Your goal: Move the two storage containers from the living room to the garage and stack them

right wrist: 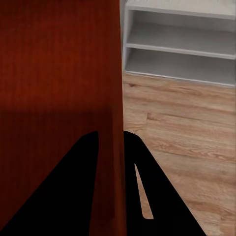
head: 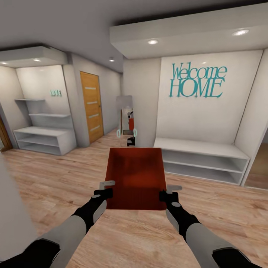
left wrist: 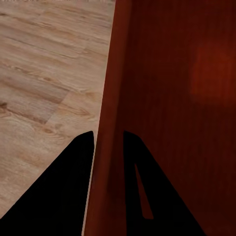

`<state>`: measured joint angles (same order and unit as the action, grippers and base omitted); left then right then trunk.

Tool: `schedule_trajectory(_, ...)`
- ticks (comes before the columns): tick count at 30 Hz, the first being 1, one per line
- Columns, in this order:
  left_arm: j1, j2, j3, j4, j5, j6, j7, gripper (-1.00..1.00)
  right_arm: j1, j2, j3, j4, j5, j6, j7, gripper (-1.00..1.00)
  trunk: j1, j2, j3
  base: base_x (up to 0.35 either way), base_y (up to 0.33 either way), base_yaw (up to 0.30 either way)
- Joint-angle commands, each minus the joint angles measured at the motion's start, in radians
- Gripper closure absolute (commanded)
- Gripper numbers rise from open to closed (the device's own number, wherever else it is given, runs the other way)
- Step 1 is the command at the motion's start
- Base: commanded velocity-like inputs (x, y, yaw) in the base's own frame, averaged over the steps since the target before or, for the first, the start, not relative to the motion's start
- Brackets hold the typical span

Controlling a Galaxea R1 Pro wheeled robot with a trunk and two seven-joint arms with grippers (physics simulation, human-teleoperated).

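Between the two sets of jaws, the storage container (head: 136, 178) is hanging above the wood floor (head: 52, 178). The left gripper (head: 105, 189) and right gripper (head: 168, 193) are each pinching a side wall. It is looking stiff, smooth and light; thin walls could be slipping. Wrist views are showing each wall (left wrist: 110, 123) between dark fingers (right wrist: 81, 182); the head view is showing white shelves (head: 203, 158).

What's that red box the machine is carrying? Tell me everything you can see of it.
The storage container is a plain red-orange rectangular box, open-topped and empty, with smooth straight walls and a darker inside. It is held level above the wood-plank floor, in front of the robot. The left end effector pinches its left wall and the right end effector its right wall, one finger inside and one outside; the wrist views show each wall between the fingers.
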<state>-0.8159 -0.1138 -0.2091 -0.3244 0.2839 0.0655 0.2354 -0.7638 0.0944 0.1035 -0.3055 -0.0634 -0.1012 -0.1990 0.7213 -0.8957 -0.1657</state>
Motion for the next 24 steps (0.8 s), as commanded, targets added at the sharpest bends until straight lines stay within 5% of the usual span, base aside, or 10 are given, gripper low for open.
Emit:
schedule_trajectory(1, 0.000, 0.023, -0.006, -0.005, -0.018, 0.004, 0.051, 1.00, -0.002, -0.001, -0.030, 0.003, -0.015, -0.005, -0.082, 1.00, 0.001, -0.001, -0.001, 0.326, 0.000, 0.000)
schedule_trajectory(15, 0.000, 0.023, -0.006, -0.005, -0.018, 0.004, 0.051, 1.00, -0.002, -0.001, -0.031, 0.003, -0.016, -0.006, -0.084, 1.00, 0.001, -0.001, -0.001, 0.326, 0.000, 0.005)
schedule_trajectory(24, 0.000, 0.023, -0.006, -0.005, -0.018, 0.004, 0.051, 1.00, -0.002, -0.001, -0.031, 0.003, -0.015, -0.005, -0.085, 1.00, 0.001, -0.001, -0.001, 0.326, 0.000, 0.177)
